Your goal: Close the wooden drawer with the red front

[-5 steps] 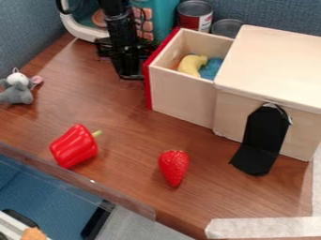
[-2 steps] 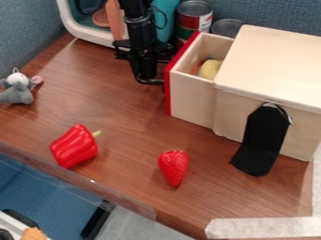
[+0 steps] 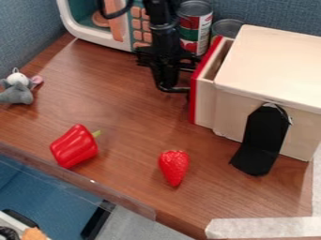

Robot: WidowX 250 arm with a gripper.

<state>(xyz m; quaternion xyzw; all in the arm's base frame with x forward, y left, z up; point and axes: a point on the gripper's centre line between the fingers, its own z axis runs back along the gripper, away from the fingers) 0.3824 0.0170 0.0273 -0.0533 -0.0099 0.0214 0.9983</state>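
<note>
Over brown wood, the end effector – spread or pressed together, unclear – has pushed the drawer nearly shut.

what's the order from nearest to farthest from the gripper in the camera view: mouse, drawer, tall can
1. drawer, its red front right beside the gripper
2. tall can, standing behind the gripper, toward the view's top edge
3. mouse, off at the view's left edge

The slim black robot arm has a curved black cable at left and an angular black gripper
</note>
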